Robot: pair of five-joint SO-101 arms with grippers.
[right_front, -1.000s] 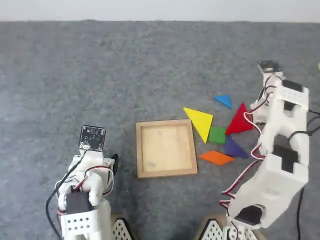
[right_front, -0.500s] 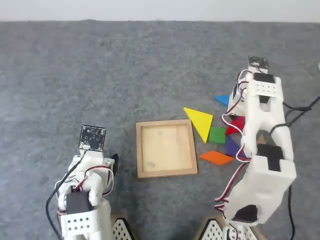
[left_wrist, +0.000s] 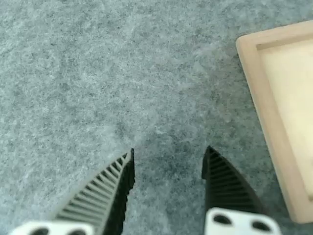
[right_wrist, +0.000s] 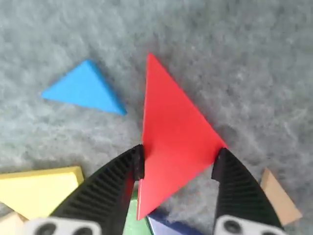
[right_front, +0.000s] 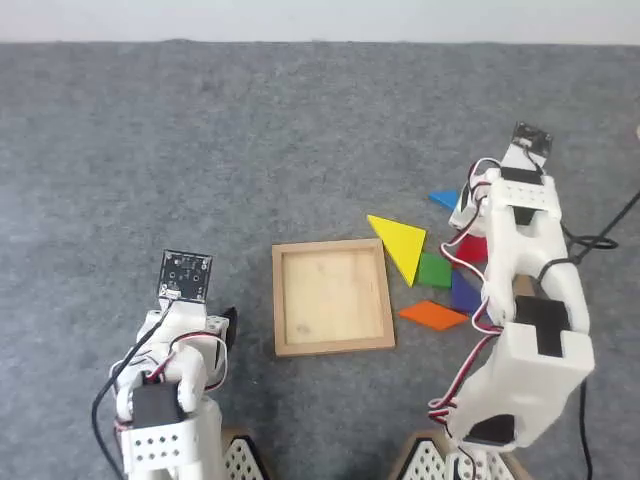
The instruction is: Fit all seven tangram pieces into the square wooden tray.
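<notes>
The square wooden tray [right_front: 333,296] lies empty at the table's middle. To its right are a yellow triangle [right_front: 400,243], a green square [right_front: 434,270], an orange parallelogram [right_front: 432,314], a small blue triangle [right_front: 443,198], a purple piece [right_front: 463,292] and a red triangle [right_front: 470,248], the last half hidden under an arm. My right gripper [right_wrist: 178,164] is open low over the red triangle [right_wrist: 173,137], one finger on each side of its wide end. My left gripper [left_wrist: 168,161] is open over bare carpet, beside the tray's edge [left_wrist: 254,83].
In the right wrist view, the blue triangle [right_wrist: 83,90], the yellow triangle [right_wrist: 34,191] and a tan piece [right_wrist: 279,196] lie around the red one. The grey carpet stretches free behind and to the left of the tray.
The right arm has swung left over the pieces and now covers much of the red triangle. The left arm and the pieces have not moved.
</notes>
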